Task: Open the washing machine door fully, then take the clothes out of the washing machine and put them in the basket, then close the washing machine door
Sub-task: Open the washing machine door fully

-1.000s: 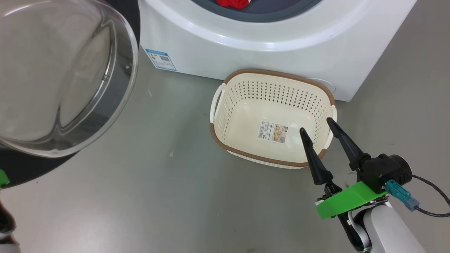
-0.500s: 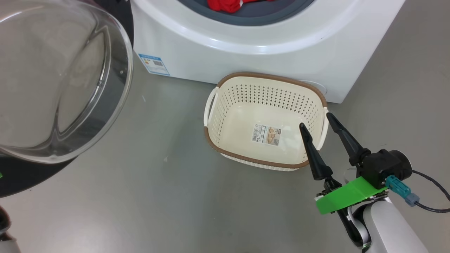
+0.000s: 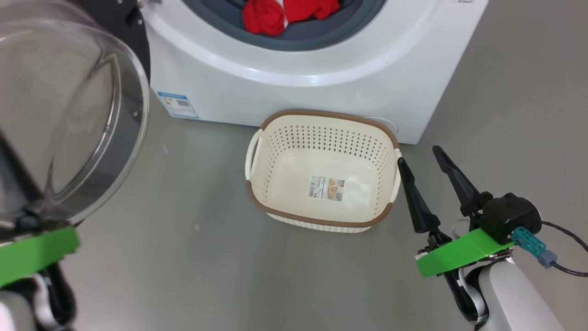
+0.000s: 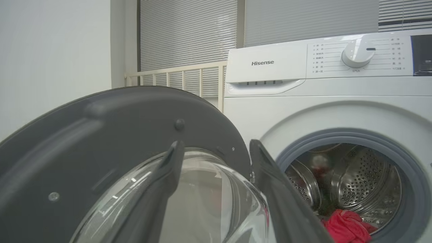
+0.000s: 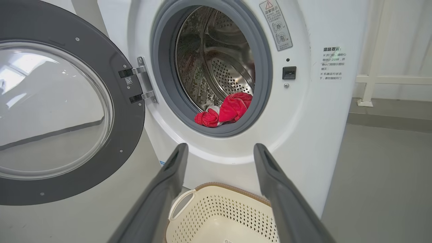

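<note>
The washing machine [image 3: 321, 87] stands with its drum exposed, and the red clothes [image 3: 275, 16] lie at the drum's front lip. The washing machine door [image 3: 69, 128] is swung out to the left, glass bowl facing me. The cream basket [image 3: 321, 138] sits empty on the floor before the machine. In the left wrist view my left gripper [image 4: 216, 148] is open, its fingers spread in front of the door [image 4: 101, 135] glass. My right gripper [image 3: 418, 155] is open just right of the basket, holding nothing. In the right wrist view it [image 5: 220, 146] points at the clothes [image 5: 224, 109] above the basket [image 5: 219, 209].
Grey floor [image 3: 183, 230] spreads around the basket and to the machine's right. The left arm's green mount [image 3: 32, 253] sits under the door glass at the lower left. A cream railing [image 4: 182, 72] and blinds stand behind the machine.
The whole head view has shifted left and down, so the camera moved and more of the drum and clothes shows. The left arm's green mount has risen into the lower left. The right gripper stays open.
</note>
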`<state>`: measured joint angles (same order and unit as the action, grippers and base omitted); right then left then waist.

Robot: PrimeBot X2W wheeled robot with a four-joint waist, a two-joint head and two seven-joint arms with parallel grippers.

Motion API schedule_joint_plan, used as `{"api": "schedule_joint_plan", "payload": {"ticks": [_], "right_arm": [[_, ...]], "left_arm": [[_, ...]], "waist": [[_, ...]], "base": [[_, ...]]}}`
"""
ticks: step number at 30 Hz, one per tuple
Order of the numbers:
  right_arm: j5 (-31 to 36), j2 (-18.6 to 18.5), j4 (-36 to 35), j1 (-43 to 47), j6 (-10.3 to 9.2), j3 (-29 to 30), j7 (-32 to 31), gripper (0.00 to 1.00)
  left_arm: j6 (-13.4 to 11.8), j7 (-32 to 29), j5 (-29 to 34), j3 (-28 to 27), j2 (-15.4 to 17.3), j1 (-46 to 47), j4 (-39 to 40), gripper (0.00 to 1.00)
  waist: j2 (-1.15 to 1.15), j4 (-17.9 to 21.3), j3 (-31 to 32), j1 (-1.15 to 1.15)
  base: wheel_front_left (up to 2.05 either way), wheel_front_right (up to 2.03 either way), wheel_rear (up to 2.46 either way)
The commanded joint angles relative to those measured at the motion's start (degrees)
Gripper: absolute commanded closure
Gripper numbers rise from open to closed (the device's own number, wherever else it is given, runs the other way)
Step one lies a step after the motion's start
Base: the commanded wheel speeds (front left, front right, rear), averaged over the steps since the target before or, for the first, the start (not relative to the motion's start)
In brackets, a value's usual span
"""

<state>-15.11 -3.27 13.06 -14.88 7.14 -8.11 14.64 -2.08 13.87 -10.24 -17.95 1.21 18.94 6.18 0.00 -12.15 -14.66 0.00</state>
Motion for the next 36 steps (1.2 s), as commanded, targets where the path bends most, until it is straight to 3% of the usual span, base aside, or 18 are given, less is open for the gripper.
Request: {"api": "schedule_joint_plan", "payload": {"ticks": [1, 8, 16, 25, 31, 36], "right_arm": [[-1.18, 0.39, -1.52, -0.46, 0.35, -0.97, 0.36, 0.00], [-1.85, 0.39, -1.69, -0.03, 0.35, 0.04, 0.36, 0.00], [-0.95, 0.39, -2.10, 0.57, 0.35, 1.53, 0.36, 0.00], [0.62, 0.39, -2.72, 1.71, 0.35, 3.81, 0.36, 0.00], [1.95, 0.39, -4.00, 4.24, 0.35, 4.90, 0.36, 0.00], [3.12, 0.39, -5.92, 6.81, 0.35, 5.49, 0.36, 0.00]], "left_arm": [[-0.60, -0.71, -0.25, 0.00, 1.69, -0.84, 2.29, 0.00], [-1.00, -3.21, -2.89, 8.04, 1.68, -3.14, 3.82, 0.00], [1.55, -4.82, -6.49, 12.84, 1.67, -6.24, 3.71, 0.00], [3.69, -4.15, -8.41, 15.89, 1.67, -9.09, 1.40, 0.00], [3.80, -2.78, -8.75, 15.70, 1.95, -12.10, -1.61, 0.00], [5.36, -1.78, -8.92, 15.55, 3.62, -15.22, -4.38, 0.00]], "waist": [[0.00, 1.10, 0.99, 0.00], [0.00, 4.22, 2.86, 0.00], [0.00, 7.86, 4.37, 0.00], [0.00, 10.79, 5.92, 0.00], [0.00, 12.74, 8.49, 0.00], [0.00, 14.24, 10.60, 0.00]], "base": [[0.00, 0.00, 0.00], [0.00, 0.00, 0.00], [0.00, 0.00, 0.00], [0.00, 0.00, 0.00], [0.00, 0.00, 0.00], [0.00, 0.00, 0.00]]}}
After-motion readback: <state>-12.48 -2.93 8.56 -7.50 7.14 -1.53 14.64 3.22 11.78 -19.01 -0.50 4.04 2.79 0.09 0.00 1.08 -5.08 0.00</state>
